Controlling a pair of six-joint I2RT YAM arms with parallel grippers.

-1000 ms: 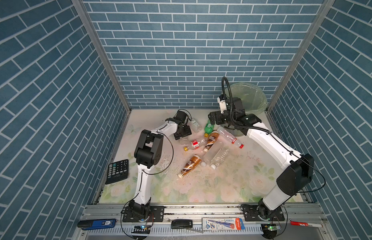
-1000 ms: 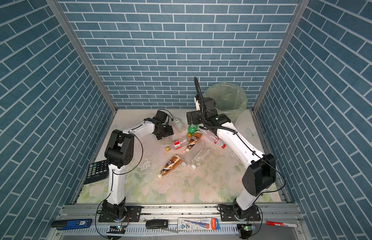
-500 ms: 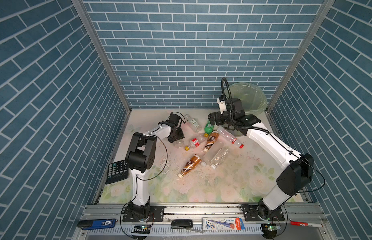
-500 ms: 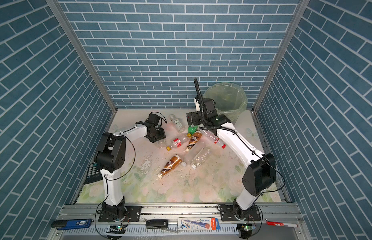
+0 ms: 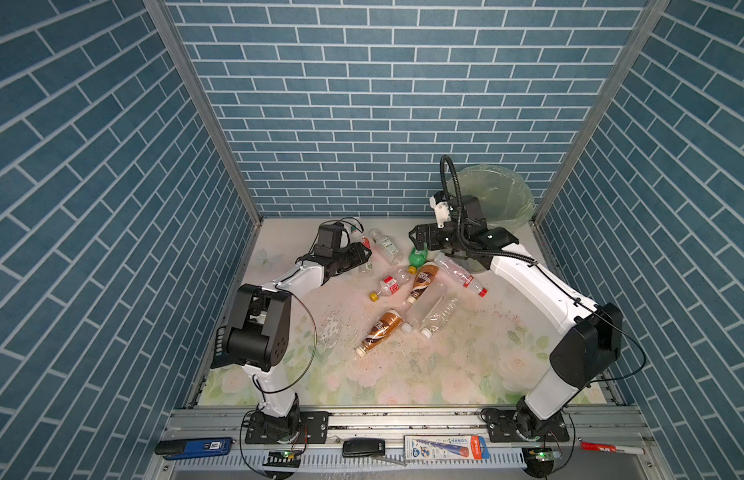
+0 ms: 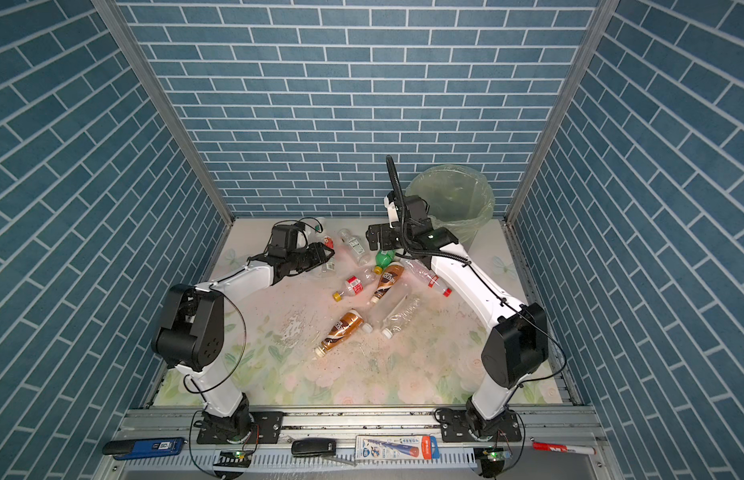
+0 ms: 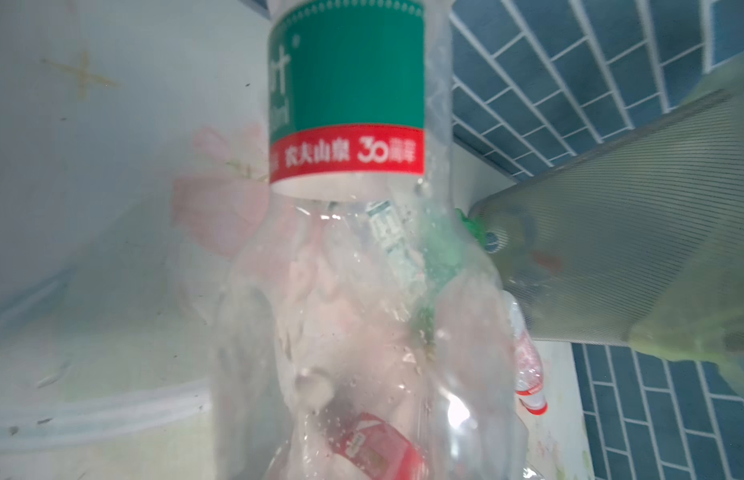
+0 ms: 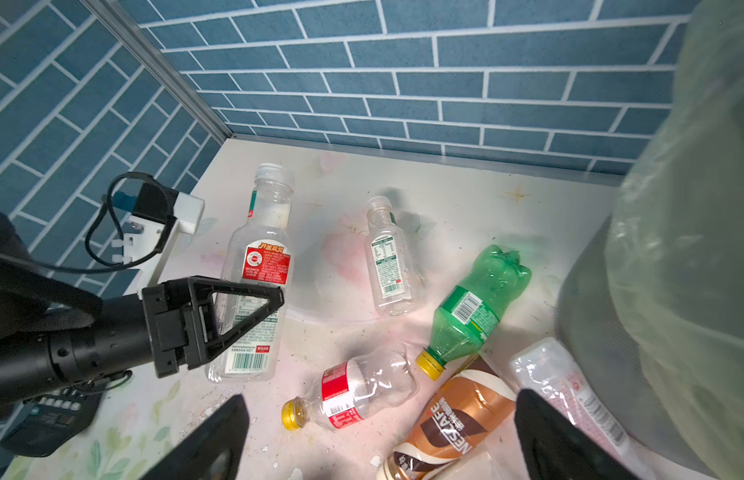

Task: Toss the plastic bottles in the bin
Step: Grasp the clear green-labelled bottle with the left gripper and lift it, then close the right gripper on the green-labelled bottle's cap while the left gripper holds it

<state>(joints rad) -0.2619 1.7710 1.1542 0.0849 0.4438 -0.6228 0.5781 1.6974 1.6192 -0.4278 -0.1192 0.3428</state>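
My left gripper (image 5: 359, 252) is shut on a clear plastic bottle (image 8: 265, 232) with a red and green label, at the back left of the table. That bottle (image 7: 346, 104) fills the left wrist view and hides the jaws. My right gripper (image 8: 382, 436) is open and hovers over a clear red-labelled bottle (image 8: 357, 392) and a brown bottle (image 8: 455, 413). A green bottle (image 5: 418, 257) and a small clear one (image 5: 385, 246) lie beside them. Several more bottles lie mid-table in both top views. The bin (image 5: 500, 195) with its pale green bag stands at the back right, behind the right gripper (image 5: 420, 240).
Blue brick walls close in the table on three sides. A black calculator (image 8: 50, 419) lies at the left edge. On the front rail sit a blue tool (image 5: 195, 446), a black key fob (image 5: 362, 448), a flat box (image 5: 445, 446) and a red marker (image 5: 611, 449).
The left gripper's jaws have narrowed onto the clear bottle, and the left arm's elbow swung left and toward the front rail. The right arm has moved slightly left.
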